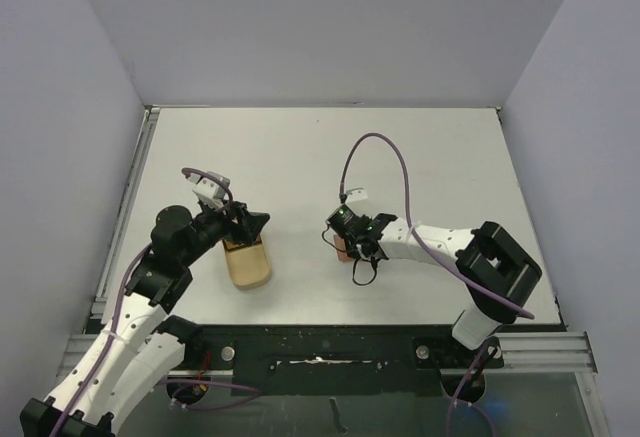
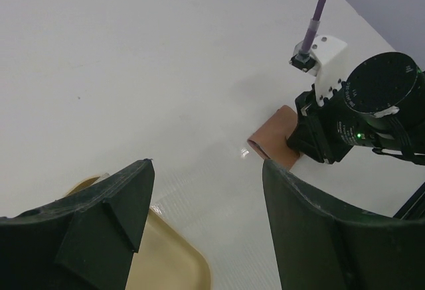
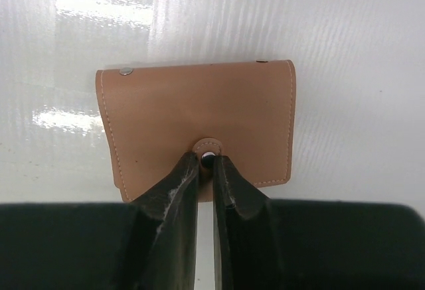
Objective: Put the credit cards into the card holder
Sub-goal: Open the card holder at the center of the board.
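**A:** Where does the card holder (image 3: 199, 121) sit?

**B:** It lies flat on the table (image 1: 300, 147), folded shut. It is well apart from the pale tan case (image 1: 247, 263), out to that case's right.

**A:** What has hold of it?

**B:** The right gripper (image 3: 206, 162). Its jaws are drawn in narrow, with only a slit between them, and the tips pinch the closing tab (image 3: 209, 145) at the snap. I judge that is the reason for the grip. The holder must be unsnapped and opened before anything goes in, and the tab is the one part a fingertip can catch.

**A:** Which way does it lie?

**B:** In the right wrist view its long axis runs side to side, square across the fingers. The tab edge faces the gripper. The opposite long edge, with a small rivet at one corner, faces away. From above, the gripper covers most of the holder, so I cannot read its heading there.

**A:** And the other arm?

**B:** The left gripper (image 2: 207, 170) hangs well above the tan case's far end, jaws spread wide, holding nothing. It looks parked clear of the work, perhaps ready to steady the holder.

**A:** Any credit cards?

**B:** None shows in any view.
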Robot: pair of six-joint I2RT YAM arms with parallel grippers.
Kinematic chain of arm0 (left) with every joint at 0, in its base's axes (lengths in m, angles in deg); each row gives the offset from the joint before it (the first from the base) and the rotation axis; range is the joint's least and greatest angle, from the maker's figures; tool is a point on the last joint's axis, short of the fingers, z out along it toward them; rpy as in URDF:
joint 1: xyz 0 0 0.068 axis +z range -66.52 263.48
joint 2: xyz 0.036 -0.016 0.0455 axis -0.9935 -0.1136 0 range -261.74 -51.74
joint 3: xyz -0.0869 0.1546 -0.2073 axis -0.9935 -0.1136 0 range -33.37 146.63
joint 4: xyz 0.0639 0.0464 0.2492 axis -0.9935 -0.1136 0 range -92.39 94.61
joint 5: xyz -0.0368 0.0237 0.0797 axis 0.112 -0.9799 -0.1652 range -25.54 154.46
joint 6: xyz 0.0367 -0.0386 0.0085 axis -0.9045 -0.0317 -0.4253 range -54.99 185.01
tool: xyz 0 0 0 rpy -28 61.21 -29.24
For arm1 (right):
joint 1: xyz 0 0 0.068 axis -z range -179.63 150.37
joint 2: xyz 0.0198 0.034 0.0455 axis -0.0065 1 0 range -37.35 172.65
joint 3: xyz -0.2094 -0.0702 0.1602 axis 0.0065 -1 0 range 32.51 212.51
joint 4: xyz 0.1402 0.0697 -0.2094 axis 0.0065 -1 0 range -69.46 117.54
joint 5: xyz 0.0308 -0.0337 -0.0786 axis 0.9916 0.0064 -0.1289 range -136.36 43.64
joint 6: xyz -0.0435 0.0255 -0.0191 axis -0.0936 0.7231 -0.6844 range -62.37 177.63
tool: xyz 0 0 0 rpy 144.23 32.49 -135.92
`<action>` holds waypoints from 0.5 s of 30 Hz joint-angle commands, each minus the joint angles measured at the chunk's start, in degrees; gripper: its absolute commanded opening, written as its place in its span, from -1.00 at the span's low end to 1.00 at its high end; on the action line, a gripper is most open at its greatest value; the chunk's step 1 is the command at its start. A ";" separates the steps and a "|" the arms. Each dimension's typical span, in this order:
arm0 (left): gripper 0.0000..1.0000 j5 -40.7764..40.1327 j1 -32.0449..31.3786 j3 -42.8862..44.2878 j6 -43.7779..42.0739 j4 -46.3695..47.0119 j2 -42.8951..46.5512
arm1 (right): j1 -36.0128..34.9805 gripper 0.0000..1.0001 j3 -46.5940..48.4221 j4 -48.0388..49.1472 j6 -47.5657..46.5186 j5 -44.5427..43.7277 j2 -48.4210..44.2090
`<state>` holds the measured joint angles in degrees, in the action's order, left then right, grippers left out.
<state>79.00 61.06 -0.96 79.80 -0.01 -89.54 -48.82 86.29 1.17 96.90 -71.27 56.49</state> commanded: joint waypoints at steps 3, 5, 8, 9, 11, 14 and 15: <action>0.29 0.13 -0.17 3.18 -0.02 0.21 -2.28 | 0.33 -1.00 -3.58 5.46 -10.78 -5.19 -6.08; 0.29 0.18 -0.17 3.51 -0.17 -0.01 -2.84 | 0.33 -1.00 -4.93 7.42 -13.36 -5.25 -8.10; 0.28 1.08 -0.22 3.15 0.04 0.39 -3.41 | 0.38 -1.00 -7.19 11.27 -17.72 -3.72 -11.67; 0.28 2.61 -0.28 2.94 0.06 0.90 -3.89 | 0.27 -1.00 -7.91 12.43 -18.98 -3.07 -12.87; 0.28 7.34 -0.31 3.03 0.41 1.59 -5.80 | 0.24 -1.00 -9.55 15.04 -20.87 -2.09 -15.82; 0.25 10.13 -0.75 4.05 3.13 2.08 -9.19 | 0.26 -1.00 -11.93 18.84 -23.66 -0.72 -19.63; 0.24 10.20 -0.85 4.33 4.50 2.34 -10.29 | 0.24 -1.00 -12.47 19.72 -24.45 -0.47 -20.71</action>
<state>84.10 60.84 -0.31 80.67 -0.75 -96.67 -48.75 75.56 12.38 78.38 -72.43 41.28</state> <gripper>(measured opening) 0.631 0.092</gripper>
